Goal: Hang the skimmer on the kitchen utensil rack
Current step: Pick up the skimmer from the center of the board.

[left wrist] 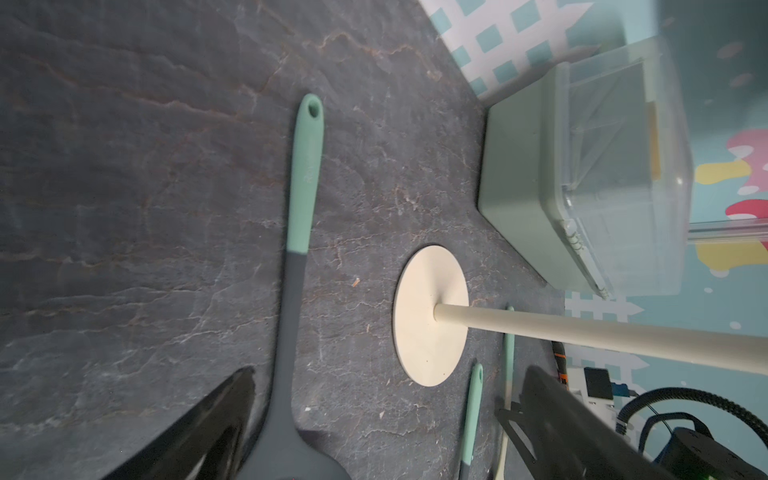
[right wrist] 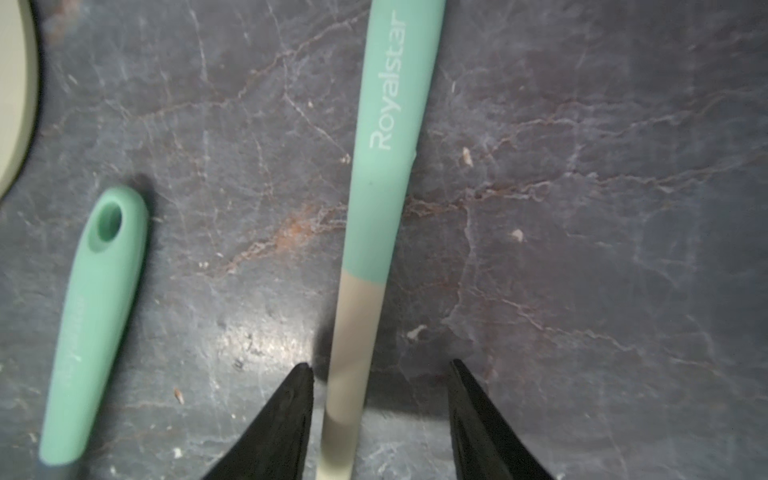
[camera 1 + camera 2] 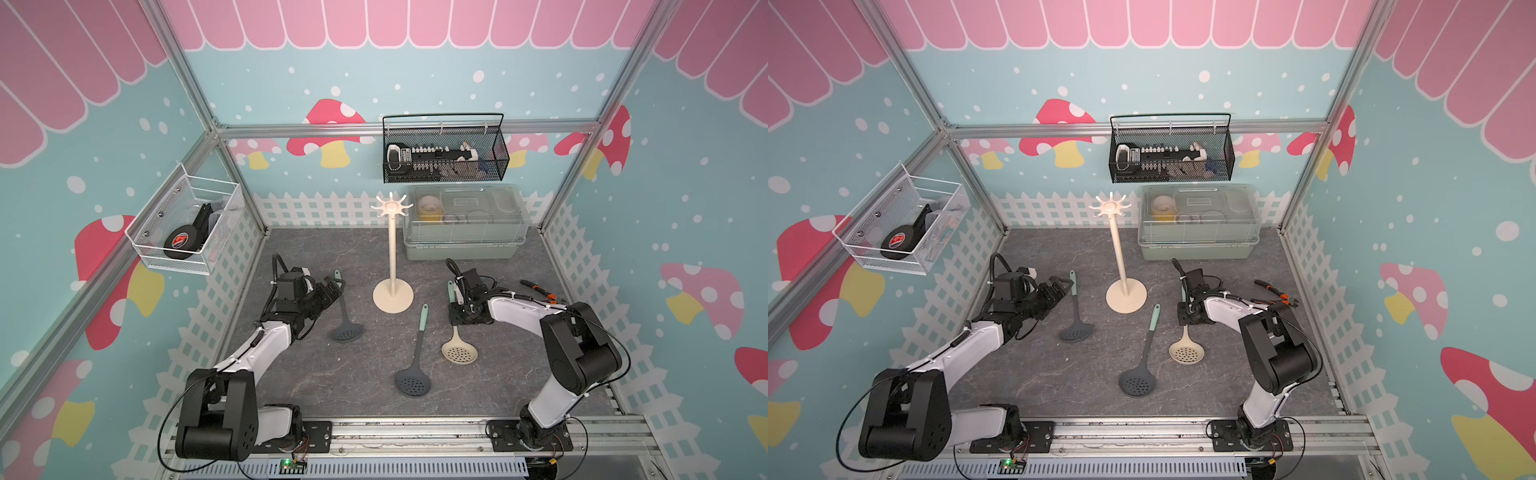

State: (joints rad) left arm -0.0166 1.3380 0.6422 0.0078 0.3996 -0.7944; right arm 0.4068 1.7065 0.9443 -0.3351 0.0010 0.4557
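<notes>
The right gripper hangs low over the cream skimmer, which lies flat at four o'clock from the kitchen utensil rack, its jaws spread astride the shaft but not pinching, presumably to lift it, while the left gripper gapes wide at nine o'clock.

Right pincer over cream skimmer handle; rack upright.
</notes>
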